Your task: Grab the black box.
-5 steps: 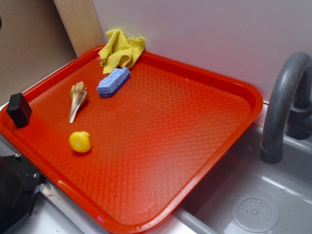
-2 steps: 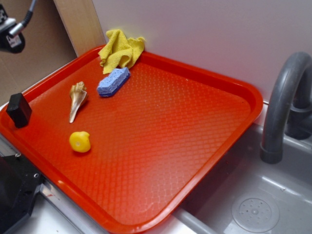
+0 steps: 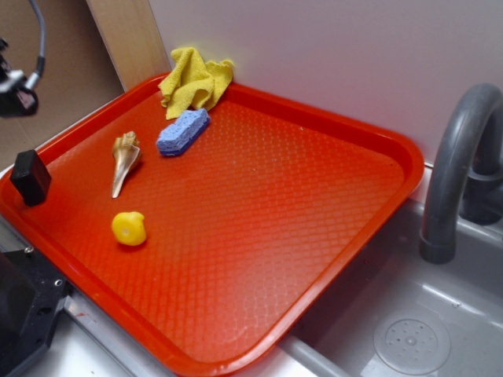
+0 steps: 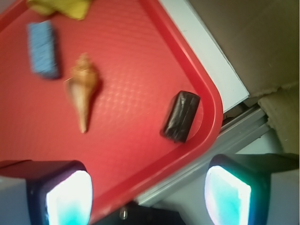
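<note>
Black box point(image 3: 30, 177) sits at the near-left corner of the red tray point(image 3: 377, 212), close against the raised rim; in the wrist view it point(image 4: 181, 116) lies on the tray floor just inside the curved corner, its long side running obliquely to the rim. Nothing touches it.

Gripper point(image 4: 149, 190) is wide open and holds nothing: its two pale pads stand far apart at the bottom of the wrist view. In the exterior view only a small part of the arm point(image 3: 16, 90) shows at the upper left edge, well above the box. The box appears above and slightly right of the midpoint between the pads, so the approach is at an early stage and no contact has been made.

Other items are well clear of the target: shell point(image 3: 124, 159), blue sponge point(image 3: 182, 132) and yellow cloth point(image 3: 195, 80) lie further along the tray, the yellow toy point(image 3: 129, 228) nearer the front. None obstructs access.

Judgement: the corner position is the main constraint. One pad must come down between box and rim, where room looks tight, and the jaws should close across the narrow width. A misaligned descent risks striking the rim or pushing the box sideways
</note>
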`<state>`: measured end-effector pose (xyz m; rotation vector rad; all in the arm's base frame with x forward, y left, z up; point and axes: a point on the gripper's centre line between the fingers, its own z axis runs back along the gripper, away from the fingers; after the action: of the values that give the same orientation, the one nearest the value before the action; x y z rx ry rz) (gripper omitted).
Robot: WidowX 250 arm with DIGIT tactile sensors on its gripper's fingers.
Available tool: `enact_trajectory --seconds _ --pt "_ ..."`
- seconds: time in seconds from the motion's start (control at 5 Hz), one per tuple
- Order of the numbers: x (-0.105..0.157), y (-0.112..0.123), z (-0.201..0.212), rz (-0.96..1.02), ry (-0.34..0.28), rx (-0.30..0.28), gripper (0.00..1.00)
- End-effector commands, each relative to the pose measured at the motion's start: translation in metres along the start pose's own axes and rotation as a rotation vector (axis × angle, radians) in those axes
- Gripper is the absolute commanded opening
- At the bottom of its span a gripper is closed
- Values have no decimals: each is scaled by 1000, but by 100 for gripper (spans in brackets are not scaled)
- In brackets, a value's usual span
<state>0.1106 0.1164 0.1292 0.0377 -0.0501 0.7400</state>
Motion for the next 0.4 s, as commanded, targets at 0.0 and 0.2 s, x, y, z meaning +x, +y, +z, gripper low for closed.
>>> enact_trajectory --seconds 0.0,0.2 --pt "8 26 -50 102 -87 15 100" --pt "9 30 -55 92 -185 10 100"
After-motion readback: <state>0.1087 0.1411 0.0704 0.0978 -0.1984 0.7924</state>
